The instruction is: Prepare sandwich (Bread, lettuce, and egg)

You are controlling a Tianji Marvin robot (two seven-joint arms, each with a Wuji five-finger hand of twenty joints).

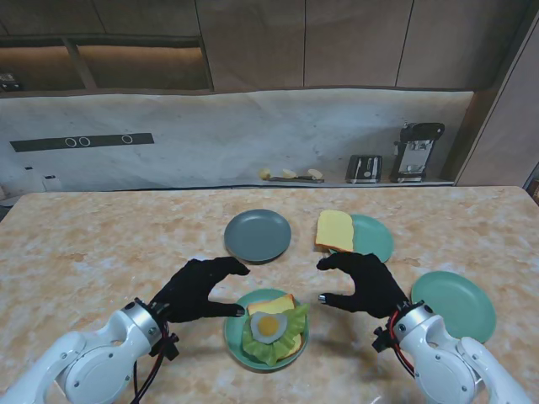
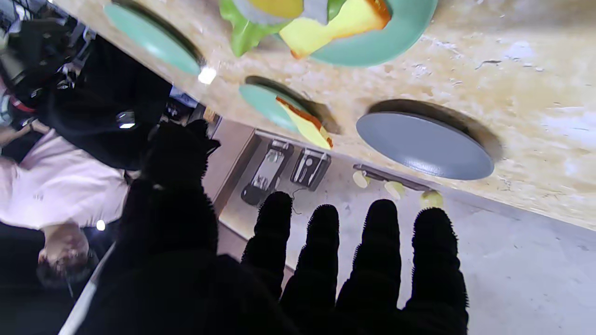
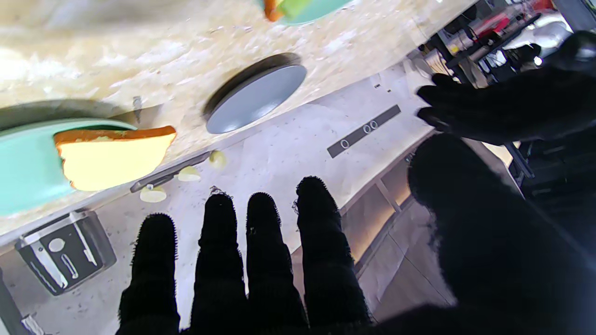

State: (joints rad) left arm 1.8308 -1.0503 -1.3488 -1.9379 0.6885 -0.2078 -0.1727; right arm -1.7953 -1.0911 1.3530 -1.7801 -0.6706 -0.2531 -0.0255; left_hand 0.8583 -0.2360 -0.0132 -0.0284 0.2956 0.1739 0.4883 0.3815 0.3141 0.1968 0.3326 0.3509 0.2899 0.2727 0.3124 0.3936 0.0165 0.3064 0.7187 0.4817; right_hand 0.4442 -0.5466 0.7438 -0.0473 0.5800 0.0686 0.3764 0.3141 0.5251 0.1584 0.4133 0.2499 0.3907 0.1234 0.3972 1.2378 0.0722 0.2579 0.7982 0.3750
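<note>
A green plate point(image 1: 233, 333) near me holds a bread slice point(image 1: 271, 304) with lettuce point(image 1: 285, 341) and a fried egg point(image 1: 269, 326) on top. The same stack shows in the left wrist view as lettuce point(image 2: 242, 32) over bread point(image 2: 326, 28). A second bread slice point(image 1: 334, 229) point(image 3: 111, 156) leans on a green plate point(image 1: 375, 238) farther off. My left hand point(image 1: 195, 289) hovers open just left of the near plate. My right hand point(image 1: 362, 282) is open between the two plates, fingers spread, holding nothing.
An empty grey plate point(image 1: 258, 235) point(image 2: 423, 146) point(image 3: 256, 100) sits at the middle back. Another empty green plate point(image 1: 455, 305) lies at the right. A toaster point(image 1: 364, 169) and a coffee machine point(image 1: 417, 151) stand on the far counter.
</note>
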